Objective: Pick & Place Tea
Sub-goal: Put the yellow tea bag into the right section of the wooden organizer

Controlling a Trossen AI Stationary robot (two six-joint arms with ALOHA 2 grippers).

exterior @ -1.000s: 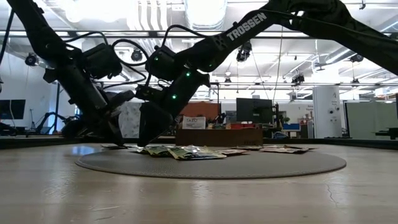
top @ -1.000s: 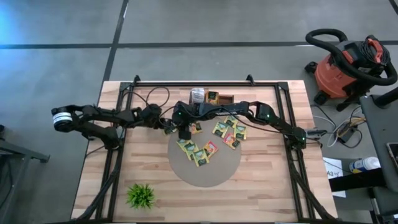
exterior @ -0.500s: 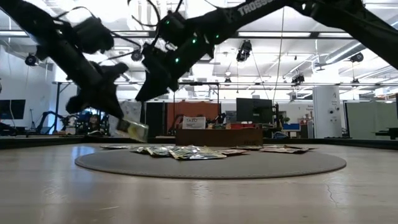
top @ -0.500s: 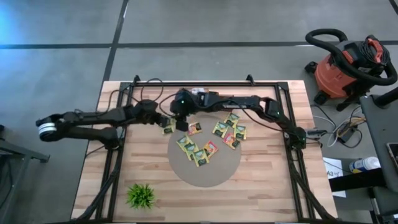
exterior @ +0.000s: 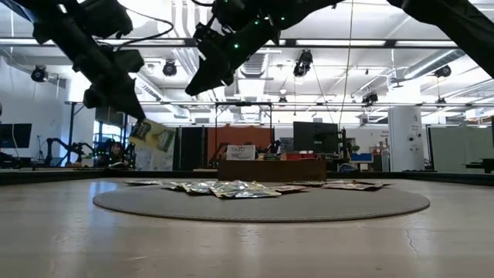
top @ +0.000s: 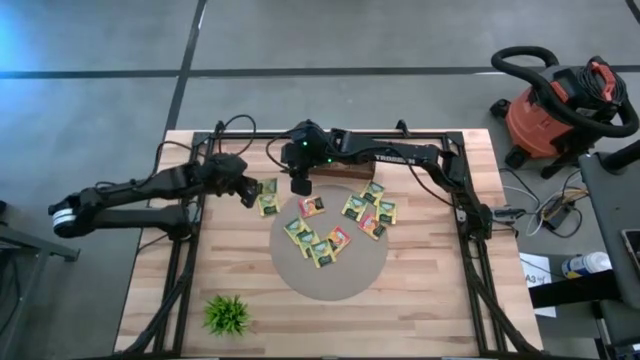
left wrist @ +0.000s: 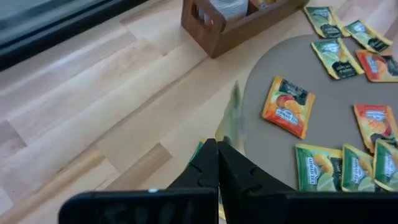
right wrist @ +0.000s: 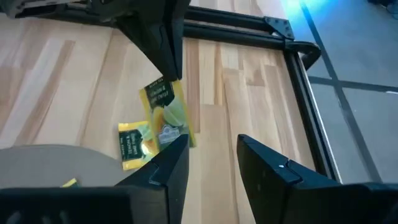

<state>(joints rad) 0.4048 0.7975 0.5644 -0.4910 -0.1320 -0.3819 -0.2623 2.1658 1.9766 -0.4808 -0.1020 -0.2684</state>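
Note:
The tea is small flat sachets. Several lie on the round grey mat (top: pixel 345 275), mostly yellow-green, a few orange (left wrist: pixel 288 107). One yellow-green sachet (right wrist: pixel 166 107) hangs in the air left of the mat, with my left gripper (top: pixel 248 190) shut on it. Below it, another sachet (right wrist: pixel 132 146) lies flat on the wood by the mat's edge. My right gripper (right wrist: pixel 214 155) hovers open and empty above the mat's far left rim, beside the left gripper. My left gripper pinches the sachet's upper edge (right wrist: pixel 159 84) between its two shut fingers (right wrist: pixel 163 53), which come from above, slanting down from the table's left. The sachet hangs tilted below the fingertips (exterior: pixel 152 137), lifted clear of the table.
A low wooden box (left wrist: pixel 239 22) stands behind the mat near the far edge, partly under my right arm. A small green plant (top: pixel 227 313) sits at the near left. A black frame (top: pixel 190 250) runs along the table's sides. A red vacuum (top: pixel 560 110) stands beyond the right edge.
Both grippers have risen from the mat's left rim. My left gripper, shut on the sachet, has lifted it clear, drawn back toward the table's left and rolled about its axis. My right gripper has gone up and toward the far edge, still open.

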